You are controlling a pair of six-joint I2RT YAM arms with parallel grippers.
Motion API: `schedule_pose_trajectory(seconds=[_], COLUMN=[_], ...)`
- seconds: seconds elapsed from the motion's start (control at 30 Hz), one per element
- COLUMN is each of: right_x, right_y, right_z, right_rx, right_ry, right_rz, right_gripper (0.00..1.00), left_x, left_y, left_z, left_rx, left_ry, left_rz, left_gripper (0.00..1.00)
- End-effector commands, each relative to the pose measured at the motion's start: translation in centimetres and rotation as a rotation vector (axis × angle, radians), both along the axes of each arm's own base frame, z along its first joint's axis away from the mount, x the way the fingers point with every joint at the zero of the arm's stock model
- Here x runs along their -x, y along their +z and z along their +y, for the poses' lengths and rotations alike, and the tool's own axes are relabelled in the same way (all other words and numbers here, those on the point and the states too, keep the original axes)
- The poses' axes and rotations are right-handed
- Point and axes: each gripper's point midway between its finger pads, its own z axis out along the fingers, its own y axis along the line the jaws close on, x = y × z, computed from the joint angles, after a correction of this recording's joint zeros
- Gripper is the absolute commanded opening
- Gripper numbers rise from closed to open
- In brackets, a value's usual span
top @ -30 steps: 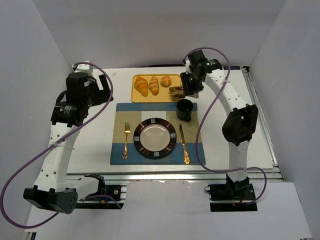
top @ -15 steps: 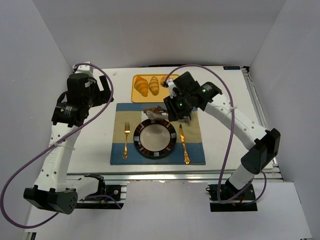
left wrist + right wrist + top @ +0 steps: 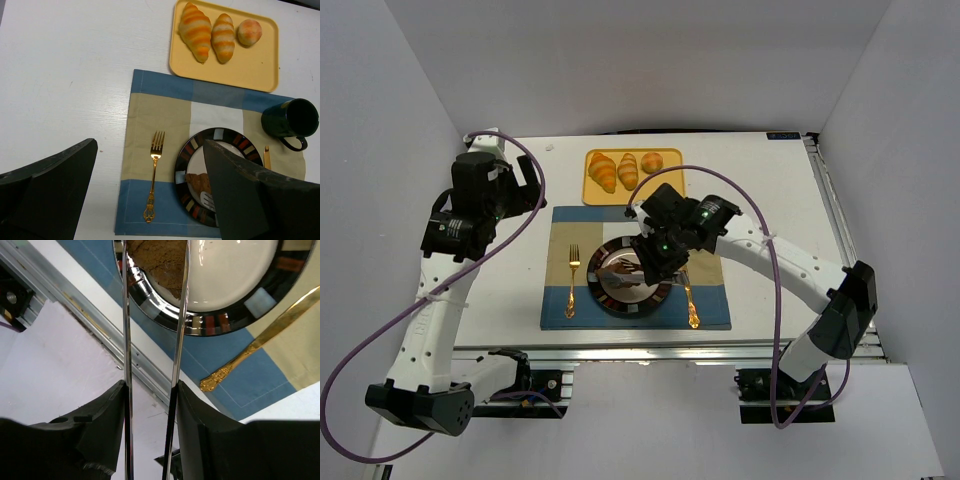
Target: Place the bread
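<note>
A brown piece of bread (image 3: pixel 156 261) is pinched between the two blades of metal tongs (image 3: pixel 124 340) over the left half of the dark-rimmed plate (image 3: pixel 603 292). My right gripper (image 3: pixel 149 390) is shut on the tongs' arms and hovers above the plate (image 3: pixel 210 326). Whether the bread (image 3: pixel 198 183) rests on the plate (image 3: pixel 220 134) I cannot tell. My left gripper (image 3: pixel 150 143) is open and empty, held high over the bare table left of the placemat, apart from the plate.
A yellow tray (image 3: pixel 250 67) at the back holds two croissants (image 3: pixel 196 30) and a round roll (image 3: pixel 249 32). A dark mug (image 3: pixel 290 118) stands right of the plate. A gold fork (image 3: pixel 154 180) and gold knife (image 3: pixel 260 340) lie on the placemat (image 3: pixel 556 300).
My right arm swung from the tray's right end forward and left to the plate, carrying the bread in the tongs. The left arm stayed put.
</note>
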Motion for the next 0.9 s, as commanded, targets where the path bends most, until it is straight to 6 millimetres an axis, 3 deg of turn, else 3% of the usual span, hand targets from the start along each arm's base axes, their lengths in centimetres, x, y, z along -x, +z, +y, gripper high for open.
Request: schedule_pose_trajectory(seconds=[0.0, 0.1, 0.23, 0.43, 0.67, 0.77, 0.8, 0.83, 0.87], right_x=[0.6, 0.7, 1.0, 0.9, 0.1, -1.8, -3.2, -4.7, -7.0], right_y=[0.4, 0.2, -0.4, 0.5, 2.3, 4.2, 4.9, 6.7, 7.0], right_z=[0.7, 0.4, 0.0, 0.2, 0.9, 1.3, 1.2, 1.7, 1.9], right_rx=[-0.004, 0.019, 0.038, 0.017, -0.008, -0.026, -0.015, -0.053, -0.046], right_ry=[0.002, -0.007, -0.010, -0.008, -0.024, -0.079, -0.124, -0.170, -0.233], right_rz=[0.013, 0.015, 0.029, 0.019, -0.019, -0.096, -0.155, -0.207, -0.270], right_gripper=[0.39, 0.48, 0.51, 0.65, 0.64, 0.62, 0.62, 0.61, 0.61], left_x=[0.6, 0.6, 0.5, 0.4, 0.4, 0.4, 0.4, 0.5, 0.5], left_y=[0.9, 0.7, 0.5, 0.4, 0.3, 0.1, 0.1, -0.1, -0.1], left_z=[-0.1, -0.1, -0.2, -0.2, -0.2, -0.1, -0.1, 0.0, 0.0], left_rx=[0.006, 0.006, 0.010, 0.012, 0.008, 0.005, 0.003, 0.001, 0.002], left_ry=[-0.008, -0.010, -0.011, -0.011, -0.009, -0.007, -0.006, -0.003, -0.003], left_rz=[-0.037, -0.032, -0.030, -0.029, -0.023, -0.016, -0.017, -0.013, -0.013], left_gripper=[0.98, 0.98, 0.98, 0.98, 0.98, 0.98, 0.98, 0.98, 0.98])
